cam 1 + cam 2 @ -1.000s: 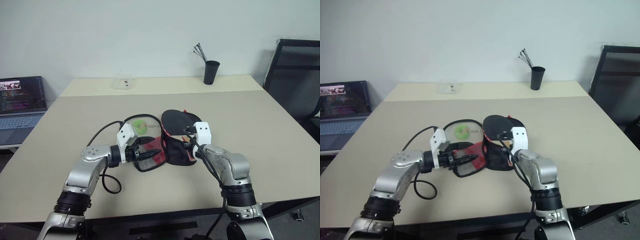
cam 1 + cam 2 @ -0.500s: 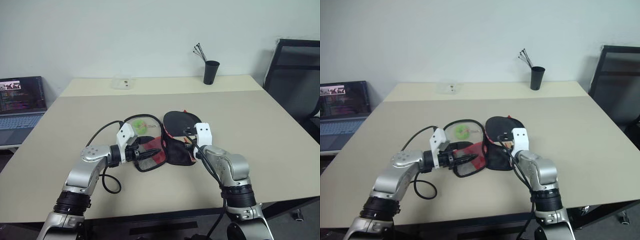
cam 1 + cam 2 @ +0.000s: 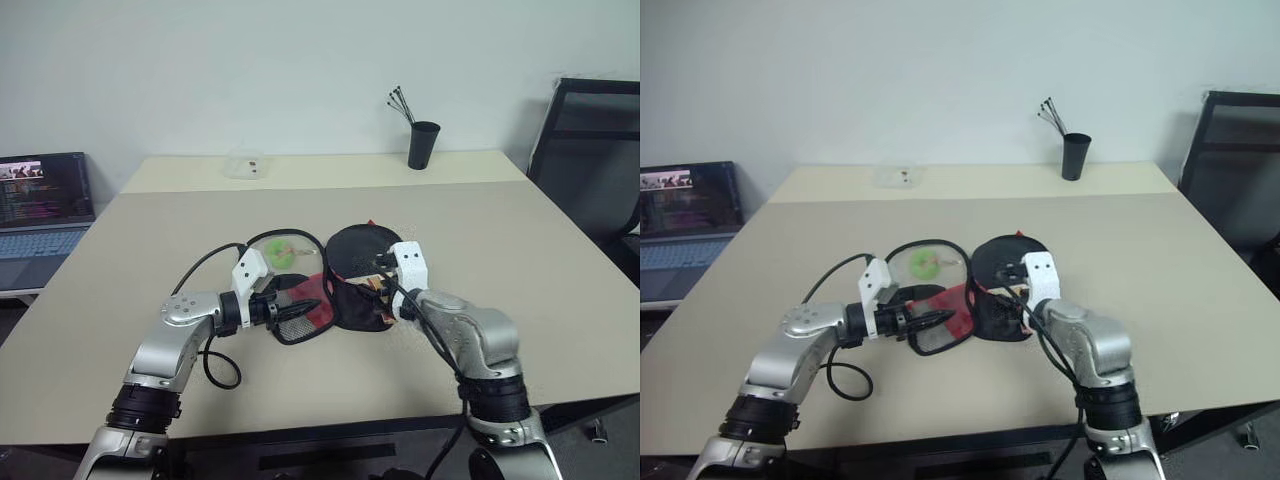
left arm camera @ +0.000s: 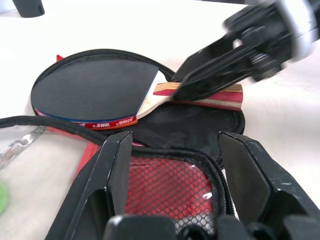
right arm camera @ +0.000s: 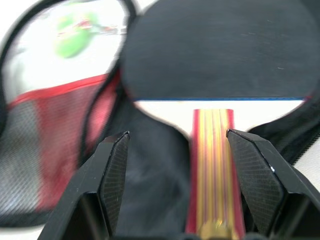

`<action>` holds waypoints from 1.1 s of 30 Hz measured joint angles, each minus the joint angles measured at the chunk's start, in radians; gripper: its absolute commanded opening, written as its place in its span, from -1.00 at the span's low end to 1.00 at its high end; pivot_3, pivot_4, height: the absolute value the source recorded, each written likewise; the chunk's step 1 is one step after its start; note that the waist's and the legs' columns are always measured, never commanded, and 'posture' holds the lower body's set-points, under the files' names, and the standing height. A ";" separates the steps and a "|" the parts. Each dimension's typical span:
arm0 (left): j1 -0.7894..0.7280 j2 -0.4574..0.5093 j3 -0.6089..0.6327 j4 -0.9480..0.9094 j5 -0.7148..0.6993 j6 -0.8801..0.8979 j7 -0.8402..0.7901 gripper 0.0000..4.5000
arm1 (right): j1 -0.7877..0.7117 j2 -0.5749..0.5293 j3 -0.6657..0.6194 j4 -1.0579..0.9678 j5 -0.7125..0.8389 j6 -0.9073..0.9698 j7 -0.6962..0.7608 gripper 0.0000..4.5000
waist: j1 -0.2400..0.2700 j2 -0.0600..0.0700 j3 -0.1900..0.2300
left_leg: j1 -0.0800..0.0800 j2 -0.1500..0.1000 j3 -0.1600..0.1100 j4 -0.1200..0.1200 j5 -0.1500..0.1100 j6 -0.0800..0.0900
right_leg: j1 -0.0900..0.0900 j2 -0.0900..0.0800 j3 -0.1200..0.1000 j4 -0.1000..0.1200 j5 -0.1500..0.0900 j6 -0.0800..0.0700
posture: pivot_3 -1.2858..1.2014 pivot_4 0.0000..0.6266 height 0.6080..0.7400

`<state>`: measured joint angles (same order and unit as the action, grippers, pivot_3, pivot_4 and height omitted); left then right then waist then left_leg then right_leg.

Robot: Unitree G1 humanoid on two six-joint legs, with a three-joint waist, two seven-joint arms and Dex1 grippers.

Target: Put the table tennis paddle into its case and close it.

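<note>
The table tennis paddle (image 3: pixel 355 250) lies black face up in the open case (image 3: pixel 352 308), its striped wooden handle (image 5: pixel 214 165) pointing toward my right arm. My right gripper (image 3: pixel 376 278) is open, one finger on each side of the handle with a gap on the left side only. The case lid (image 3: pixel 283 252), with its see-through panel and green tag, is folded out to the left. My left gripper (image 4: pixel 175 140) stands open astride the lid's red mesh end (image 4: pixel 170 187).
At the far edge of the table stand a black cup of pens (image 3: pixel 423 145) and a small clear box (image 3: pixel 245 163). A laptop (image 3: pixel 45 200) sits on a side table to the left. A black chair (image 3: pixel 590 150) is at the right.
My right gripper has opened off the paddle handle and drawn back a little. The paddle now lies flatter in the case. The left gripper has not moved.
</note>
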<state>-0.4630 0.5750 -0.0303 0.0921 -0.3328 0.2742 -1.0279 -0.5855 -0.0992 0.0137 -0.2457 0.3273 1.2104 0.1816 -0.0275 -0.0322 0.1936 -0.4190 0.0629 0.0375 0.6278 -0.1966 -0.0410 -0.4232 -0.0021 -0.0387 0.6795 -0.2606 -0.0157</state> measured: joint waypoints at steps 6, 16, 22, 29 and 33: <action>-0.002 0.002 0.001 0.009 0.000 0.000 -0.008 0.32 | 0.078 -0.195 0.028 -0.103 0.048 0.027 0.132 0.49 | 0.000 0.000 0.000 | 0.000 0.000 0.000 0.000 0.000 0.000 | 0.000 0.000 0.000 0.000 0.000 0.000 | 0.03 -0.52 1.00; -0.008 0.006 0.001 0.022 0.000 0.000 -0.012 0.32 | 0.132 -0.309 0.038 -0.121 0.081 -0.006 0.237 0.49 | -0.002 0.000 0.000 | 0.001 0.001 0.000 0.000 0.000 0.000 | 0.000 0.001 0.000 0.000 0.000 0.000 | 0.03 -0.52 1.00; -0.009 0.011 0.001 0.022 0.000 0.001 -0.012 0.32 | 0.114 -0.231 0.051 -0.121 0.117 0.010 0.232 0.49 | -0.001 0.000 0.000 | 0.001 0.000 0.000 0.000 0.000 0.000 | 0.000 0.001 0.000 0.000 0.000 0.000 | 0.03 -0.52 1.00; -0.009 0.016 0.001 0.021 0.000 0.002 -0.011 0.32 | 0.085 -0.202 0.080 -0.106 0.125 0.012 0.231 0.49 | -0.001 0.000 0.000 | 0.001 0.000 0.000 0.000 0.000 0.000 | 0.000 0.001 0.000 0.000 0.000 0.000 | 0.03 -0.52 1.00; -0.008 0.019 0.001 0.018 0.000 0.004 -0.009 0.32 | 0.085 -0.200 0.087 -0.103 0.125 0.005 0.231 0.49 | -0.001 0.000 0.000 | 0.001 0.000 0.000 0.000 0.000 0.000 | 0.000 0.001 0.000 0.000 0.000 0.000 | 0.03 -0.52 1.00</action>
<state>-0.4709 0.5941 -0.0291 0.1105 -0.3330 0.2781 -1.0365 -0.5009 -0.2995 0.1010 -0.3488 0.4525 1.2157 0.4126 -0.0288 -0.0326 0.1938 -0.4181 0.0630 0.0377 0.6278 -0.1966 -0.0410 -0.4229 -0.0009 -0.0386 0.6795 -0.2607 -0.0157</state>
